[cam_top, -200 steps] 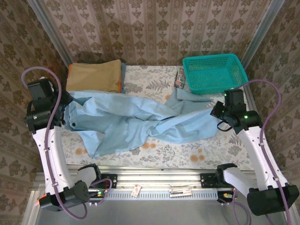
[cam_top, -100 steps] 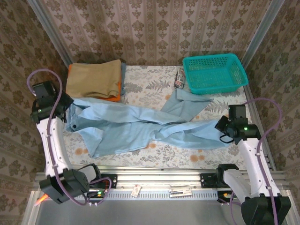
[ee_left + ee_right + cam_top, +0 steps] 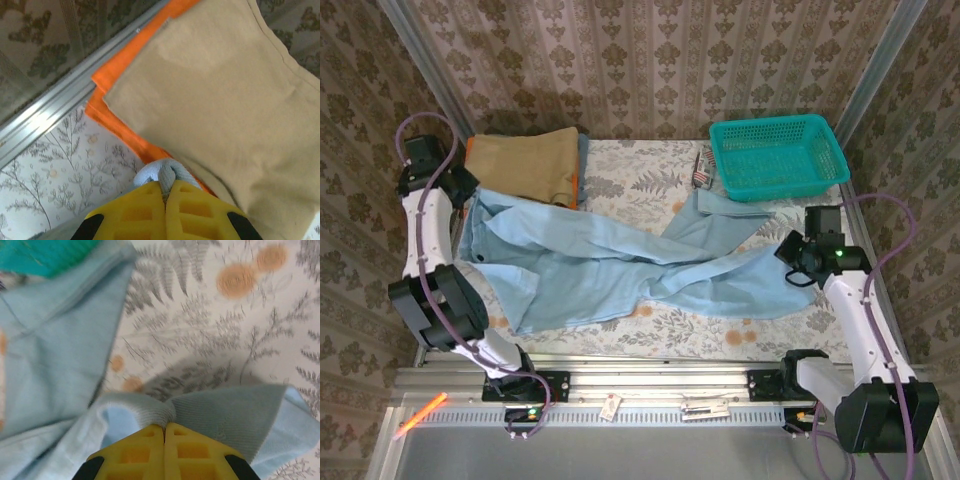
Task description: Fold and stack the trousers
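Floral-cloth worktop (image 3: 640, 175): pale light-blue soft cloth trousers (image 3: 610, 250) spread across it, left gripper (image 3: 165, 186) pinching the waistband (image 3: 159, 172) far left, right gripper (image 3: 164, 426) pinching a leg end (image 3: 225, 415) at right, seemingly to flatten before folding.

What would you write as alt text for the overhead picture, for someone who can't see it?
Pale blue trousers lie spread across a flower-patterned table, held at both ends by two robot arms: the left tool is shut on the waist beside a tan folded garment, the right tool on a leg end. A teal basket sits at the back right.
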### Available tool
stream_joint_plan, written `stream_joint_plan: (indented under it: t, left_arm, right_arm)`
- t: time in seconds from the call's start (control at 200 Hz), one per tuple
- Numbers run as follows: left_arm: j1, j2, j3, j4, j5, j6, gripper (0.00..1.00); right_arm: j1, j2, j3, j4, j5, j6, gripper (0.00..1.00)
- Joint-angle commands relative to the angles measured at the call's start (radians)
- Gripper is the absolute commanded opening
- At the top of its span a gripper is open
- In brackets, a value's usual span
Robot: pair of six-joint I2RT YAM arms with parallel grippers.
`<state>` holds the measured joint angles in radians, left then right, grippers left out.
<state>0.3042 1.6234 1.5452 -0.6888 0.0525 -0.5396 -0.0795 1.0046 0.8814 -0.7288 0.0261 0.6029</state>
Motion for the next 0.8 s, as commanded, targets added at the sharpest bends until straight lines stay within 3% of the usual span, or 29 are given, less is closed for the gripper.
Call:
stream_joint_plan:
  t: [0.0, 0.12, 0.205, 0.255, 0.27, 0.41, 0.54, 0.67, 0.795]
  left_arm:
    - [0.027, 0.042, 0.089, -0.003, -0.036, -0.007, 0.00]
    - [0.042, 0.138, 0.169, -0.052, 0.008, -0.006, 0.01]
    - [0.051, 0.195, 0.206, -0.073, 0.057, 0.004, 0.26]
    - [0.057, 0.210, 0.212, -0.081, 0.082, 0.006, 0.61]
    - [0.058, 0.212, 0.214, -0.085, 0.094, 0.004, 0.67]
    - [0.047, 0.117, 0.172, -0.068, 0.171, 0.000, 0.88]
    - [-0.005, -0.113, 0.020, -0.041, 0.178, -0.026, 0.99]
    - [-0.107, -0.359, -0.216, 0.012, 0.186, -0.049, 0.99]
    - [-0.239, -0.567, -0.441, 0.038, 0.159, -0.077, 0.98]
  right_arm:
    - [-0.034, 0.013, 0.116, 0.014, 0.001, 0.019, 0.00]
    - [-0.053, 0.059, 0.240, 0.010, -0.009, 0.020, 0.00]
    - [-0.055, 0.076, 0.302, 0.028, -0.009, -0.002, 0.00]
    - [-0.055, 0.086, 0.337, 0.033, -0.026, -0.022, 0.00]
    - [-0.055, 0.089, 0.346, 0.032, -0.031, -0.026, 0.00]
    - [-0.045, 0.042, 0.307, 0.011, -0.087, -0.021, 0.00]
    - [-0.034, -0.116, 0.092, -0.021, -0.142, -0.016, 0.00]
    - [-0.031, -0.269, -0.057, -0.115, -0.087, -0.015, 0.02]
    - [-0.027, -0.365, -0.137, -0.157, -0.133, 0.013, 0.16]
